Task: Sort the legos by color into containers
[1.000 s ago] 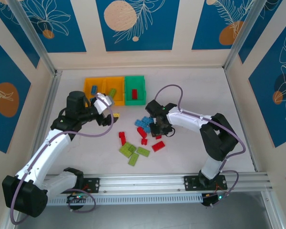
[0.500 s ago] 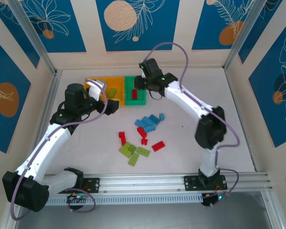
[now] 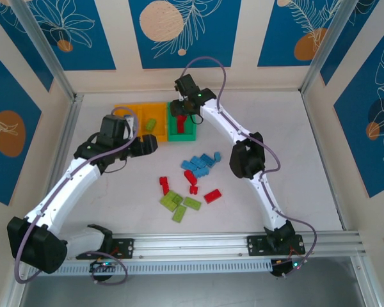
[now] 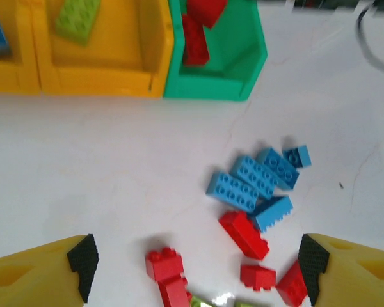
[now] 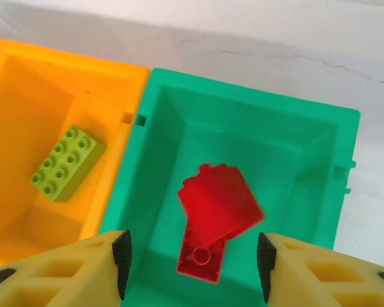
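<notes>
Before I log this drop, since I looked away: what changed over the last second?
The right hand swung from the loose pile across to the green bin and now stands open over it, a blurred red brick apparently dropping in. The left hand shifted slightly, open. The orange bins and the pile stayed put.

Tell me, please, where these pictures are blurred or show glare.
Right wrist: the upper red brick in the green bin is smeared by blur, while the lime brick is sharp. Left wrist: the top right corner is blurred, and a small glare spot sits on the table at the bottom edge. Top external: even light, soft shadows, no blur.
</notes>
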Motion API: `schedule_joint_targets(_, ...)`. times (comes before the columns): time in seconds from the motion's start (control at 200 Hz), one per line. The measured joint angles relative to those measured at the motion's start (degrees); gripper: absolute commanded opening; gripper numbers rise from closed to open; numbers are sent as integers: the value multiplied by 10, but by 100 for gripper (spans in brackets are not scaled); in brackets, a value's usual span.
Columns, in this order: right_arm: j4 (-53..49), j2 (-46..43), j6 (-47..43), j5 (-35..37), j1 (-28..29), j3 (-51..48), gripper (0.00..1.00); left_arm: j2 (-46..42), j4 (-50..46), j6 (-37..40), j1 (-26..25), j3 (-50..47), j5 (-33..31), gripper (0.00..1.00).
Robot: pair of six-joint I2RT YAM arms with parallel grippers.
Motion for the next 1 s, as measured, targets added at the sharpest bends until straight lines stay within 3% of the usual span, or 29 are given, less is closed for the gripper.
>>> schedule_joint_targets(0.155,-18,-59,8,-20,-6,-47,55,14,-35,-13,-56,-2,-5,79)
schedule_joint_targets(0.425,23,-349,37,-46,-38,-351,56,65,-79,-1,-174,-16,-1,67)
schedule_joint_targets(0.59,44,-488,56,-43,-53,-499,58,84,-89,19,-217,-58,27,68)
schedule_joint_targets(0.755,42,-518,70,-41,-55,-572,58,146,-96,54,-252,-75,21,90)
schedule_joint_targets(1.0,36,-513,74,-39,-56,-580,58,196,-93,97,-265,-75,-17,87)
